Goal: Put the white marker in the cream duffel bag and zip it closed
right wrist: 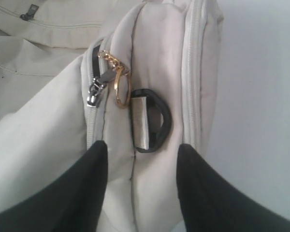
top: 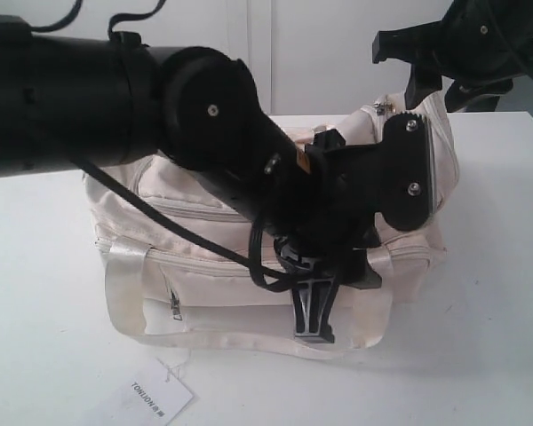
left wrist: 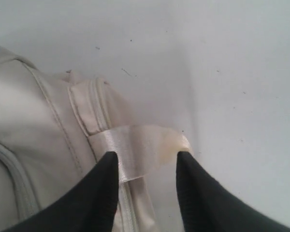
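Here the left hand (left wrist: 147,154) points down at the near face of the cream duffel bag (top: 204,266), fingers apart astride a satin handle (left wrist: 135,147). Its arm stretches in from the left. The right hand (right wrist: 141,145), also apart, hovers over the bag's right end by the zipper pull (right wrist: 94,92), gold keyring (right wrist: 121,87) and black strap ring (right wrist: 164,118). The bag sits on the white surface (top: 53,311).

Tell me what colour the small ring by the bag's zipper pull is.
Gold; the keychain ring shows best in the right wrist view.
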{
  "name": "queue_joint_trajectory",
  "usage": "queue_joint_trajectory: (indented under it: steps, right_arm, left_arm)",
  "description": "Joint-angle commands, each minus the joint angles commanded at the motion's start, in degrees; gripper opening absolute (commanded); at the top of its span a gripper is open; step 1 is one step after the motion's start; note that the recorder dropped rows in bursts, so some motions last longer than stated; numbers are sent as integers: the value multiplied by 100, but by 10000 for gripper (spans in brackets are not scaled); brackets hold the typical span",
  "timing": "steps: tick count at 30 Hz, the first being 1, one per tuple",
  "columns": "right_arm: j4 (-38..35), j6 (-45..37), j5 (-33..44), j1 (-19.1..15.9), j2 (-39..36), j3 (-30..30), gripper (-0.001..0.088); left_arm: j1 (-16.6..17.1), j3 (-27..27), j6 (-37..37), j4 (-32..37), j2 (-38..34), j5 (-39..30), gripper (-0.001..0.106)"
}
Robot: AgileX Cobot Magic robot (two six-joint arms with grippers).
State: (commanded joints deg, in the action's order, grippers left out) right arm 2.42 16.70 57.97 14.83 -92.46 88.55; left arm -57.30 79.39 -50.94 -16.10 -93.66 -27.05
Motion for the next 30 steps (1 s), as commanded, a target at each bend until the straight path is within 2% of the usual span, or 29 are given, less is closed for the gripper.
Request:
queue_joint_trajectory:
  steps: [5, 7, 16, 23, 30]
  right_arm:
    - [0, 0, -17, 0, 0, 0, 433]
    - [0, 0, -17, 0, 0, 0, 433]
    - [0, 0, -64, 0, 0, 0, 433]
    - [0, 0, -88, 0, 0, 0, 433]
    - [0, 0, -88, 0, 0, 0, 433]
  left_arm:
    - [0, 0, 796, 10, 315, 0, 437]
    - [0, 0, 1052, 23, 408, -35, 401]
    - [9, 0, 2015, 145, 640, -610, 3]
    - [191, 0, 2733, 167, 640, -634, 0]
    - [803, 0, 3261, 155, 640, -1243, 0]
